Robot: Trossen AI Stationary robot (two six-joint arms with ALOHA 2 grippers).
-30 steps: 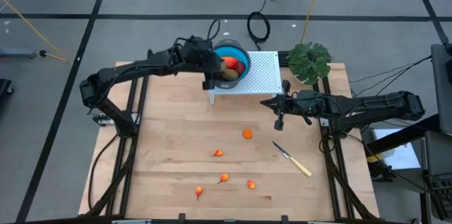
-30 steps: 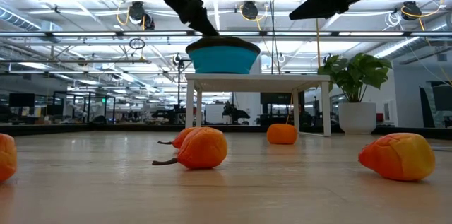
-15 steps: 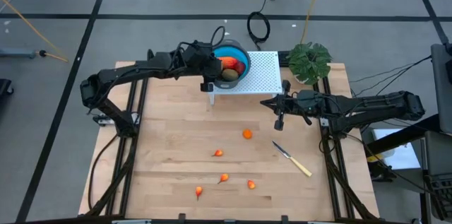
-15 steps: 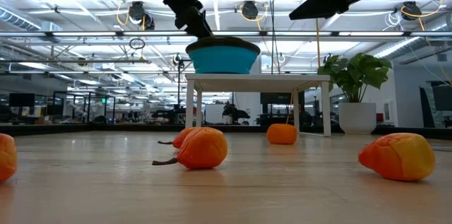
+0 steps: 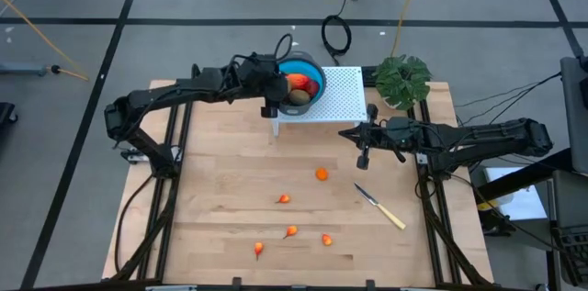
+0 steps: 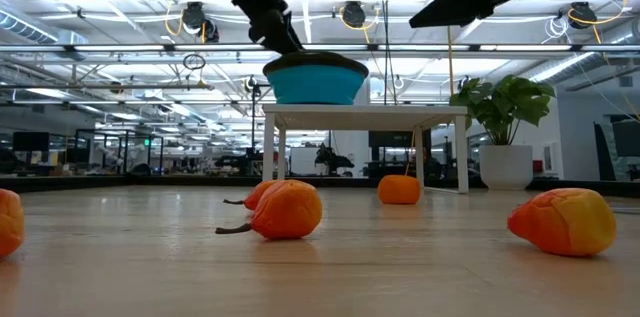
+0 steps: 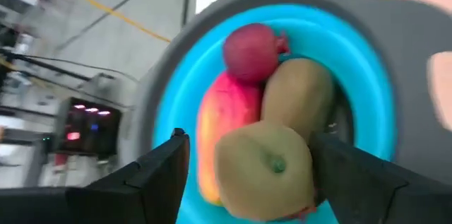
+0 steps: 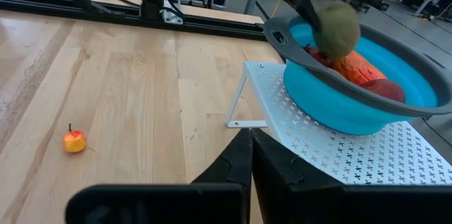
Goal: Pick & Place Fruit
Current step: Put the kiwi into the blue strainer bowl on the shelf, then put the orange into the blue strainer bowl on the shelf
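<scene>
Looking down from above, you have the left gripper [image 5: 278, 95] at the near-left rim of the blue bowl [image 5: 308, 63], which sits on a white perforated stand [image 5: 340, 98] by the far edge of the table [image 5: 220, 199]. In the left wrist view its two dark fingers [image 7: 152, 171] stand wide apart on either side of a brown-green oval fruit [image 7: 265, 171], with a clear gap only on the left, so the jaws are released and nothing is gripped. That oval lies on top of the pile in the bowl, touching a second brown-green oval [image 7: 296, 97], the elongated red-yellow fruit [image 7: 222, 128] and a dark red ball [image 7: 251, 51].

Your right gripper [image 5: 365, 156] hangs over the table just off the stand's near-right corner, fingers clenched together and carrying nothing; its wrist view shows the closed tips [image 8: 248, 155] pointing toward the stand and bowl.

The small orange-red pieces lie on the bare wood: a round one [image 5: 322, 174] near the middle of the table, one [image 5: 284, 199] a little nearer and to its left, and three more [image 5: 291, 231] [image 5: 327, 240] [image 5: 258, 250] close to the near edge. The pale-handled knife [image 5: 381, 207] lies toward the right edge, apart from them. A potted plant [image 5: 401, 78] stands at the far-right corner.
</scene>
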